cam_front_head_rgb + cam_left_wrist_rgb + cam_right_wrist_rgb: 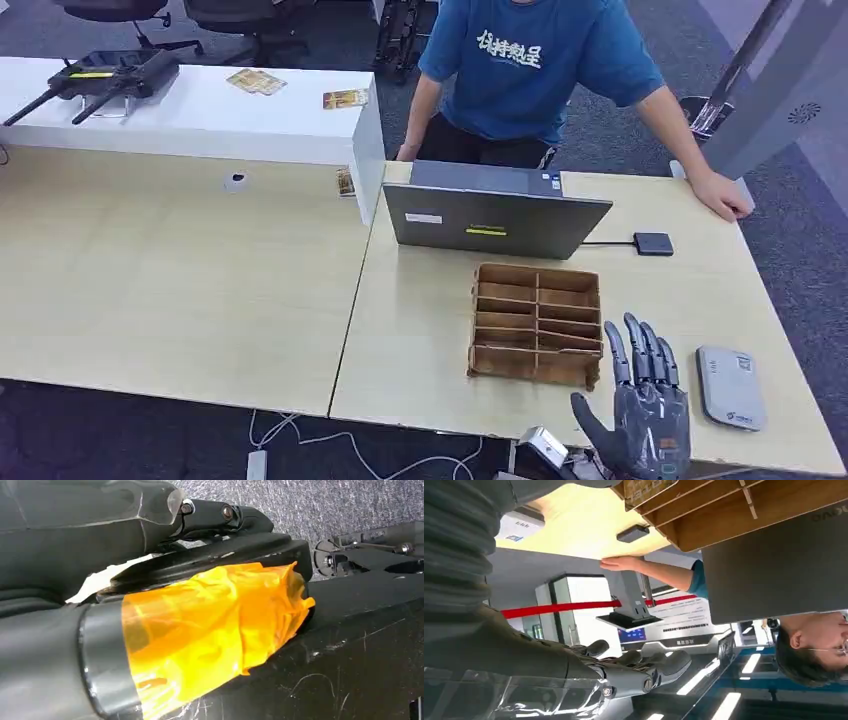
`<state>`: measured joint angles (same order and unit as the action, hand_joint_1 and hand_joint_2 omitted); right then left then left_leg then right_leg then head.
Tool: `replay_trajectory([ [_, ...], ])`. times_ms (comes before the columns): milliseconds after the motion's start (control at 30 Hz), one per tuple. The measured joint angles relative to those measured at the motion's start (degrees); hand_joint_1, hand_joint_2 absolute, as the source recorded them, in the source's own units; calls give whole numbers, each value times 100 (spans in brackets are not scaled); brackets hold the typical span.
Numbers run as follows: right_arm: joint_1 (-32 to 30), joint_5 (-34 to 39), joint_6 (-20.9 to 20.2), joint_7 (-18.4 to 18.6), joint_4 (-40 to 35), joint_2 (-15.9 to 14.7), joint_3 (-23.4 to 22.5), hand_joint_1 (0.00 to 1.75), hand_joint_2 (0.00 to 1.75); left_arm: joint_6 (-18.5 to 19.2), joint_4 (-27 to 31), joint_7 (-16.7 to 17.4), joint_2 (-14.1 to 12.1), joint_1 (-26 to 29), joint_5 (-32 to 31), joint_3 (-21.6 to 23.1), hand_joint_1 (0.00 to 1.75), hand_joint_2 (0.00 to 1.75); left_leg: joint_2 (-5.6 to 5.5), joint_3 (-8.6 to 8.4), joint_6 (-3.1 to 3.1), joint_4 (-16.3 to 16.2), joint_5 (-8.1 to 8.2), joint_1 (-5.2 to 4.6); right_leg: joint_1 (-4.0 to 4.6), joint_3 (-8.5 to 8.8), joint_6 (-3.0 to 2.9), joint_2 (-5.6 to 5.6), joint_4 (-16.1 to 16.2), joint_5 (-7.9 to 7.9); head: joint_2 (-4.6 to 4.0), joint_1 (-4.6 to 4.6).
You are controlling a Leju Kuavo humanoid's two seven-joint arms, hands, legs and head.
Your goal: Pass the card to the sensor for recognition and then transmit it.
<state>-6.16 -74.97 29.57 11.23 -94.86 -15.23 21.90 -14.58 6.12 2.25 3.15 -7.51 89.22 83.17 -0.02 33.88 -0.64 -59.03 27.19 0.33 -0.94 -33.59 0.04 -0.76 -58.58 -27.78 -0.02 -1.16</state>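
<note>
The right hand (645,405) is raised at the near edge of the tabletop (420,330), fingers spread and nothing held. It is flanked by the wooden divider box (537,323) and the grey sensor (731,386). A card (644,490) is seen in a box compartment. A laptop (495,215) is stood behind the box.

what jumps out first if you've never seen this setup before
The robot's right hand, fingers spread and holding nothing, rises at the table's near edge beside a wooden divided box. Behind the box stands a grey laptop, with a person in a blue shirt leaning on the far side.
</note>
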Motion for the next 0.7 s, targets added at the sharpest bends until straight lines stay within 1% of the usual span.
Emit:
replay_trajectory([
  [167, 145, 0, -11, -48, 66, 0, 11, 0, 175, -2, 0, 0, -2, -1, -11, 0, 0, 0, 1, 1, 0, 0, 0, 0, 0, -1, 0, 1, 0, 0, 0, 0],
  [433, 566, 48, -114, -79, 210, 0, 31, 0, 175, -2, 0, 17, -2, -1, -70, 0, 0, 0, 1, 0, 0, 0, 0, 0, 0, 0, 0, 1, 0, 0, 0, 0],
  [700, 885, 129, -334, -88, 372, 0, 46, 0, 175, -2, 0, 37, -2, -3, -109, 0, 0, 0, 0, 0, 0, 0, 0, 0, 0, 0, 0, 1, 0, 0, 0, 0],
])
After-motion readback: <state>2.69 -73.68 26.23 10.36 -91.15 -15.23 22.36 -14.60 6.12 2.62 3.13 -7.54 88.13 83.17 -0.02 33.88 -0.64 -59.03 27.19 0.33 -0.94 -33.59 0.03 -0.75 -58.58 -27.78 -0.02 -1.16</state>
